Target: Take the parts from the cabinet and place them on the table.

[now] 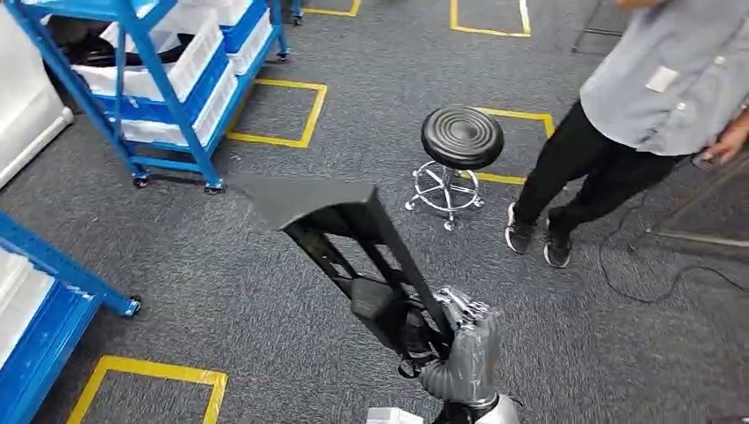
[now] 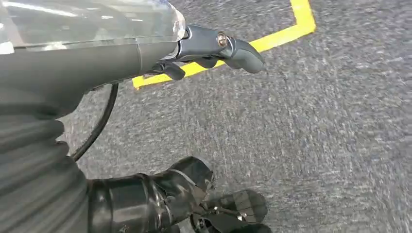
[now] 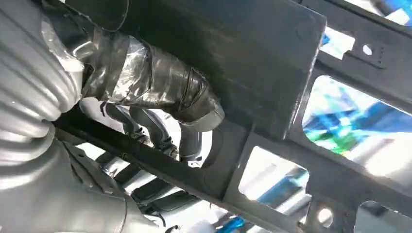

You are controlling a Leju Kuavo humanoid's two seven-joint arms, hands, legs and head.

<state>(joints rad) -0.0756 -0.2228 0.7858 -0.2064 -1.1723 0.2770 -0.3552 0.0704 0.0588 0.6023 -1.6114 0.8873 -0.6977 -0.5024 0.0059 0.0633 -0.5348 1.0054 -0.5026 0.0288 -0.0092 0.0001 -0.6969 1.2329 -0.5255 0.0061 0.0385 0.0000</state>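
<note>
Blue metal racks on castors stand at far left of the head view: a near rack [image 1: 53, 291] at the left edge, a second rack [image 1: 168, 97] further back holding white bins [image 1: 172, 66] on its shelves. Yellow tape squares [image 1: 278, 110] mark the grey carpet [image 1: 221, 265] beside them. Left hand [image 2: 214, 48], seen in the left wrist view, hangs over carpet and a yellow tape line [image 2: 272, 41]; fingers lightly curled, apart from the thumb, nothing in them. A thin black cable [image 2: 99, 124] loops past the forearm.

Centre: black part [image 1: 340, 234], a long open-frame bracket with a flat plate at its far end, raised in the air over the carpet, tilted up and away from the robot. Right hand [image 1: 464, 344] grips its lower end, fingers wrapped round a frame bar. Right wrist view shows the taped thumb [image 3: 160, 85] pressed against the part's [image 3: 272, 63] flat face, dark fingers [image 3: 145, 128] hooked through a cutout.

Right of the part: a black round stool [image 1: 461, 137] on a chrome wheeled base, standing on a tape line. Further right, a person [image 1: 654, 97] in a grey shirt, black trousers and dark shoes, standing on the carpet. A black cable [image 1: 654, 283] trails on the floor near the feet.
</note>
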